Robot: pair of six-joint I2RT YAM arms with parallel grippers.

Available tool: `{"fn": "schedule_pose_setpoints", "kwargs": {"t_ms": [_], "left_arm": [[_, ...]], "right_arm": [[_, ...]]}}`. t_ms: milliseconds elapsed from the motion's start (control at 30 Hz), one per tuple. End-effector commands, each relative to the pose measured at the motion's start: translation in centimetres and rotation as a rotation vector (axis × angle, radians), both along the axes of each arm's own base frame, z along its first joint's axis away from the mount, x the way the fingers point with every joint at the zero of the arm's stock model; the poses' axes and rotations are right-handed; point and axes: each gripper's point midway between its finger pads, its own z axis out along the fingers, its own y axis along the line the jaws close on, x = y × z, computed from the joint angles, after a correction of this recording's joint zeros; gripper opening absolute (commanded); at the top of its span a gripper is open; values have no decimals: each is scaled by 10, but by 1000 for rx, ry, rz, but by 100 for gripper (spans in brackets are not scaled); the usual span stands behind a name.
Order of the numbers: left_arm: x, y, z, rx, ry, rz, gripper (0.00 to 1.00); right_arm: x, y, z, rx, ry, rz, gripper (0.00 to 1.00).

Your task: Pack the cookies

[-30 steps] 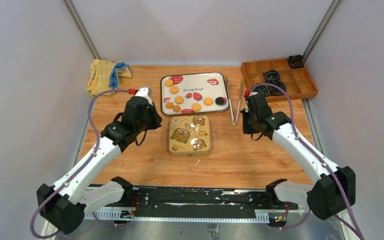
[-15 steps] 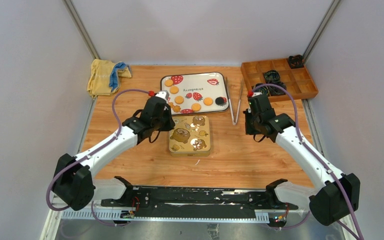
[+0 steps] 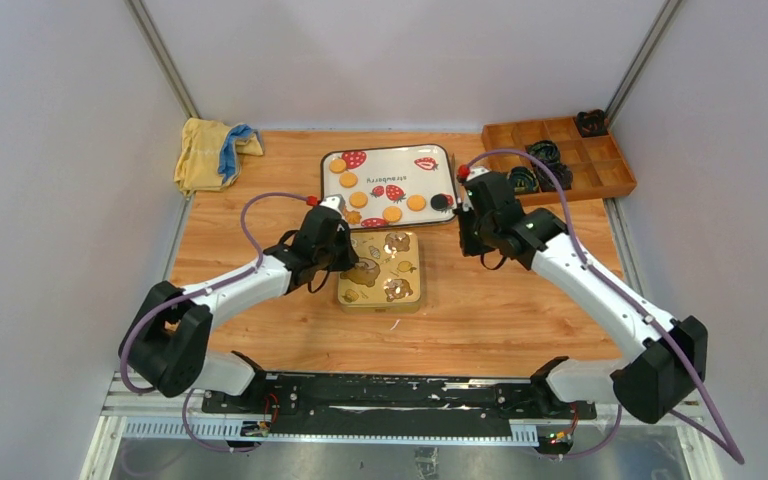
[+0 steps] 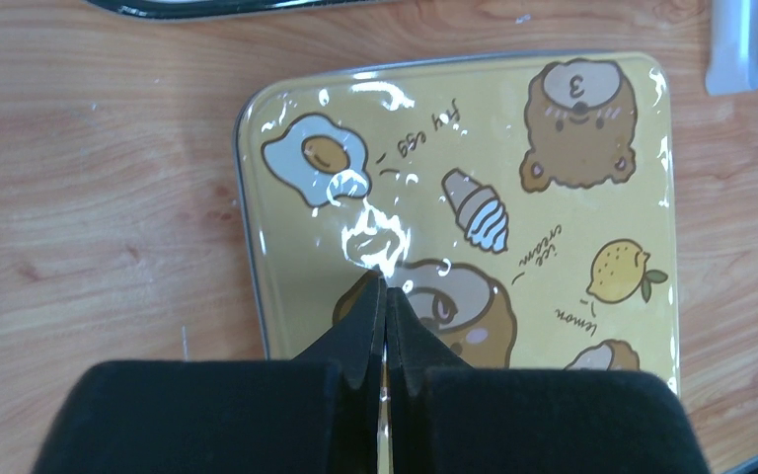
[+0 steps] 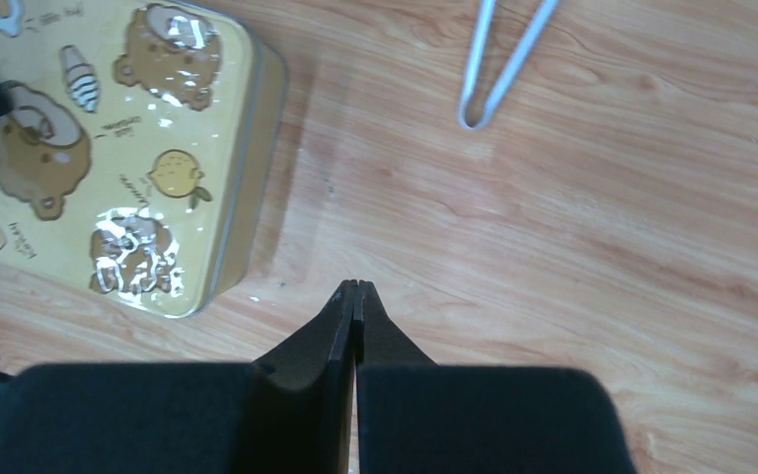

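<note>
The cookies [image 3: 358, 199] lie loose on a white tray [image 3: 426, 181] at the back of the table [image 3: 480, 320], none of them in the yellow tin [image 3: 380, 270], which sits shut just in front of the tray. From overhead I count five round golden ones, one black one [image 3: 441, 201] near the tray's right edge, and one flower-shaped one [image 3: 353, 216] at the front. The left wrist may hide more.

Only the overhead view shows the cookies. Neither wrist camera catches them. The tray carries red strawberry prints and the word "strawberry", upside down from here. The left wrist view brings out the lid's writing: "fry egg", "ice cream", "lemon", and a "3" on a bear's head.

The left gripper [image 4: 385, 296] has its fingers pressed together, empty, with the tips over the lid near its left edge. The right gripper [image 5: 355, 289] is likewise pinched closed on nothing, over bare wood just beside the tin's corner.

One pair of metal tongs [image 5: 470, 123] lies right of the tin. One wooden divided box [image 3: 600, 190] with dark items stands at the back right, and one yellow cloth [image 3: 205, 150] at the back left.
</note>
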Motion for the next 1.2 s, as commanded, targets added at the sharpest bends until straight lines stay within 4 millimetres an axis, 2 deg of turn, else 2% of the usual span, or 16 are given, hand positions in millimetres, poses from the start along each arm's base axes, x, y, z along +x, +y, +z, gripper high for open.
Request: {"fn": "schedule_pose_setpoints", "kwargs": {"t_ms": [0, 133, 233, 467, 600, 733, 833, 900, 1033, 1167], "left_arm": [[-21, 13, -42, 82, 112, 3, 0], [-24, 16, -48, 89, 122, 7, 0], [-25, 18, -48, 97, 121, 6, 0], [-24, 19, -45, 103, 110, 5, 0], [-24, 18, -47, 104, 113, 3, 0], [-23, 18, -46, 106, 115, 1, 0], [-22, 18, -43, 107, 108, 1, 0], [-22, 18, -42, 110, 104, -1, 0], [-20, 18, -38, 107, 98, -2, 0], [-21, 18, -37, 107, 98, -2, 0]], "right_arm": [[-10, 39, -3, -21, 23, 136, 1], [-17, 76, -13, 20, 58, 217, 0], [-20, 96, -18, 31, 68, 247, 0], [-32, 126, -27, 55, 98, 310, 0], [-45, 137, -52, 62, 163, 329, 0], [-70, 138, -91, 49, 254, 333, 0], [-87, 125, -118, 8, 311, 316, 0], [-92, 118, -125, -11, 326, 302, 0], [-87, 114, -118, -27, 296, 290, 0], [-68, 122, -91, -31, 214, 290, 0]]}}
